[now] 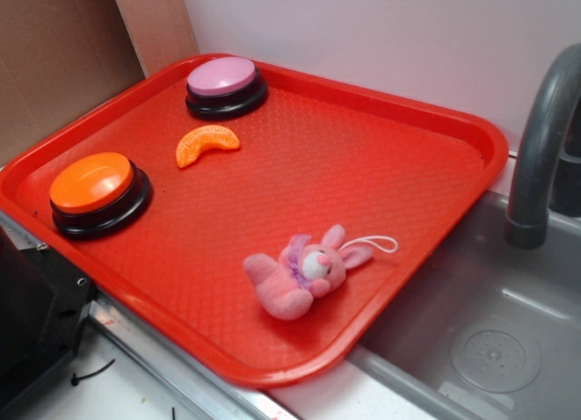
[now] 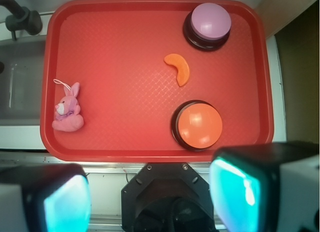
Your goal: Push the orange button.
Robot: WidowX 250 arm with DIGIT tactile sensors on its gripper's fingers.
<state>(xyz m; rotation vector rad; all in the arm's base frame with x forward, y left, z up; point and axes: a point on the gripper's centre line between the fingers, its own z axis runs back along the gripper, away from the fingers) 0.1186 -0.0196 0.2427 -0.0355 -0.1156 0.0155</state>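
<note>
Red textured tray (image 1: 408, 157) sits on a counter edge, one corner overhanging a grey sink (image 1: 490, 329) with a dark grey faucet (image 1: 543, 148); plain white wall behind, brown board at far left. No brand, label or readable writing on anything in either view. Wrist view looks straight down: gripper (image 2: 150, 202) is off the tray, over its near edge, jaws spread wide with nothing between them, both fingers blurred in the foreground, teal pads (image 2: 232, 189) showing. The orange button (image 2: 199, 124) is just ahead of the jaws and slightly toward the right finger, close to the tray's near rim, domed top up on its black base; no contact with the gripper. Further ahead past it is the orange-slice toy (image 2: 178, 68), lying flat, apart from both buttons. The pink/lilac button (image 2: 210, 22) is farthest ahead, in the tray's far corner on the right-finger side. Pink plush bunny (image 2: 67, 111) with a white loop cord lies ahead of the left finger, near the tray's sink-side rim, well apart from the buttons.
</note>
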